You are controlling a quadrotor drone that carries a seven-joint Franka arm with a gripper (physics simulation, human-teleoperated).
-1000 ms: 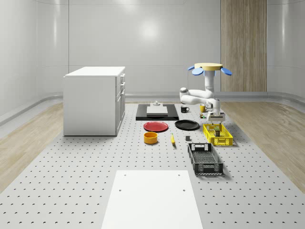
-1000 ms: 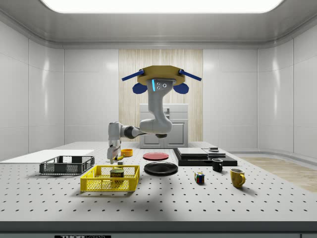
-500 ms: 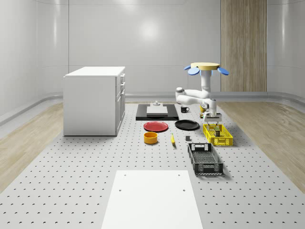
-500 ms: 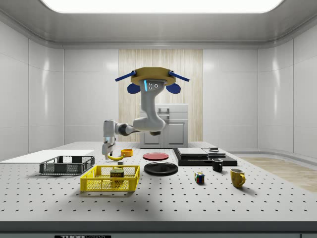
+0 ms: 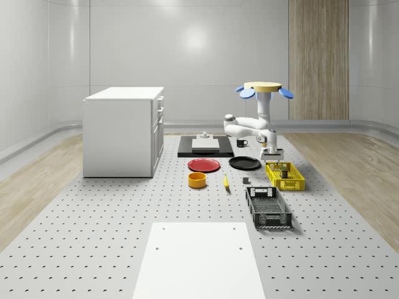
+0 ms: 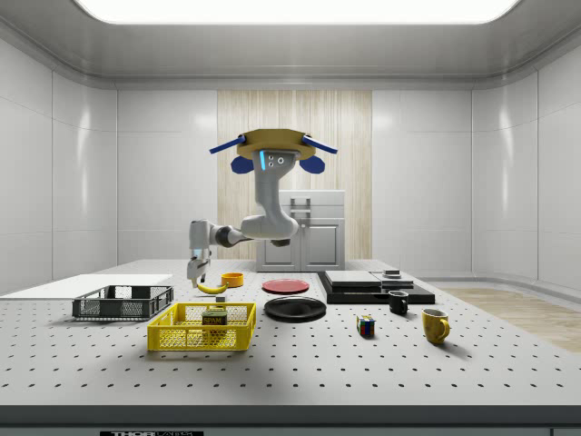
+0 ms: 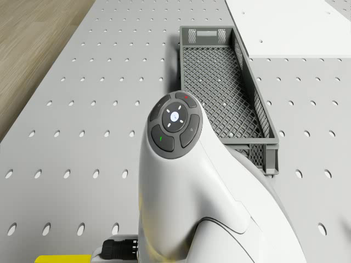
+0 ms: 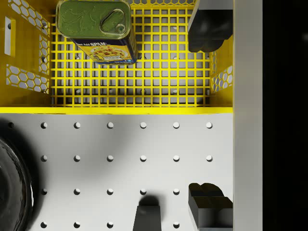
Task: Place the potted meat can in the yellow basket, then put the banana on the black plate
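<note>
— What sort of room is it?

— Pale panelled walls with one wood-clad strip, and a grey perforated table (image 5: 93, 218) with a white cabinet (image 5: 124, 131) standing on it and a white sheet (image 5: 199, 258) lying flat at the near end.

— Count the things for me.

— Two baskets: the yellow basket (image 5: 285, 175) and a grey basket (image 5: 268, 207) beside it. Two plates, touching neither basket: the black plate (image 5: 244, 163) and a red plate (image 5: 204, 165). Two mugs, a black mug (image 6: 397, 302) and a yellow mug (image 6: 435, 325). One orange bowl (image 5: 197, 180), one colour cube (image 6: 365, 325), one black tray (image 5: 206, 146).

— And the task's pieces?

— One potted meat can (image 8: 98, 29), upright inside the yellow basket. One banana (image 5: 225, 182), flat on the table between the orange bowl and the grey basket, apart from the black plate.

— The robot?

— The drone (image 5: 260, 89) hovers above the table by the black plate and yellow basket. The gripper (image 8: 208, 115) hangs over the yellow basket's rim on the black plate's side, fingers (image 8: 207, 24) spread wide, nothing between them.
</note>
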